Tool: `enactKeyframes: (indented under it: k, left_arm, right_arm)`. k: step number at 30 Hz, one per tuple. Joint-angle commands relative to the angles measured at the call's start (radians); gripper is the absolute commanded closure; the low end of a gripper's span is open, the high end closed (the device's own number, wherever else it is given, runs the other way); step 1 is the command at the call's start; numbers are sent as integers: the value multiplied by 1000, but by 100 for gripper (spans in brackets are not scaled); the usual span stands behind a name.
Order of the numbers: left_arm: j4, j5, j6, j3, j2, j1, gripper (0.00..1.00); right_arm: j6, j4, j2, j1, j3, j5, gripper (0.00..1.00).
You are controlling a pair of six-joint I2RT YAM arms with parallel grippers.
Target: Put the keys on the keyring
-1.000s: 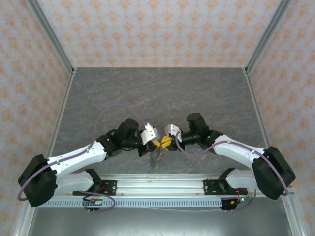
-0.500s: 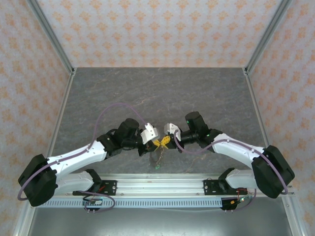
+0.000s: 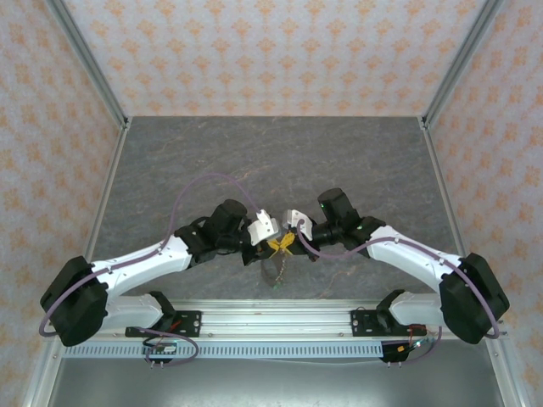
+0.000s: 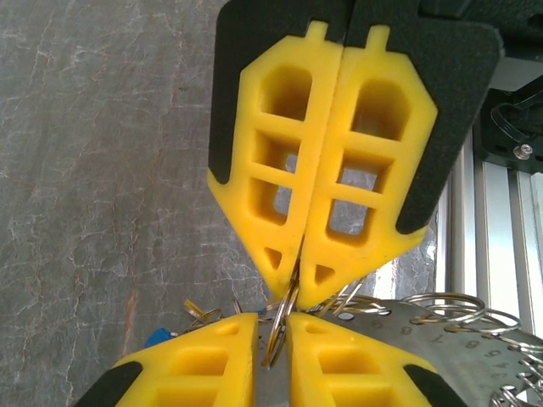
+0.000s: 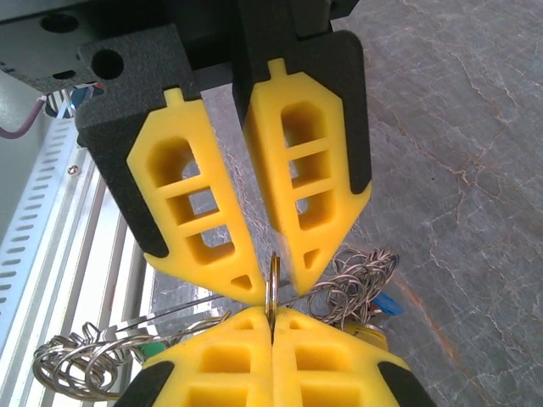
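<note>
Our left gripper [image 4: 297,287] has its fingers slightly parted around the edge of the keyring [image 4: 280,331], over the near middle of the table [image 3: 254,161]. The keys hang in a bunch just below, one blue-headed key [image 4: 157,337] among them. Tip to tip with it, our right gripper [image 5: 276,287] has its fingers closed, pinching that same ring.
</note>
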State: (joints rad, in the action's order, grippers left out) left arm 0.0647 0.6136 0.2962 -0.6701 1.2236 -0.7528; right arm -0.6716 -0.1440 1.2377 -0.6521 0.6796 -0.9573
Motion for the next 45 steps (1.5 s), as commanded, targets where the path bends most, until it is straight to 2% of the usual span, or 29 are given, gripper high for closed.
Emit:
enactKeyframes:
  k: [1,5,11,22,26,32,45]
  left_arm:
    - [23,7,21,-35,9,-5,90]
    - [23,3,16,-33,4,-5,100]
    - [-45,-29,-15,2,-21,-5,100]
    - [-48,-46,-17,7,-33,-4,100]
    - [-62,-51,-24,11,-33,-5,93]
    - [-56,-57,-14,10,-40,-4,88]
    - [-24,-56,5,-8,-41,-5,85]
  right_arm:
    - [-14,-8,-27,-10,43,-3,100]
    - [-11,-14,-29,-11,40,3,100]
    - [-1,-12,-40,-11,26,21,100]
    - [23,15,-49,-12,6,34,100]
    - [30,28,-50,-12,-2,40,100]
    - [19,24,-49,-14,5,43,100]
    - [21,27,-49,-20,-3,51,100]
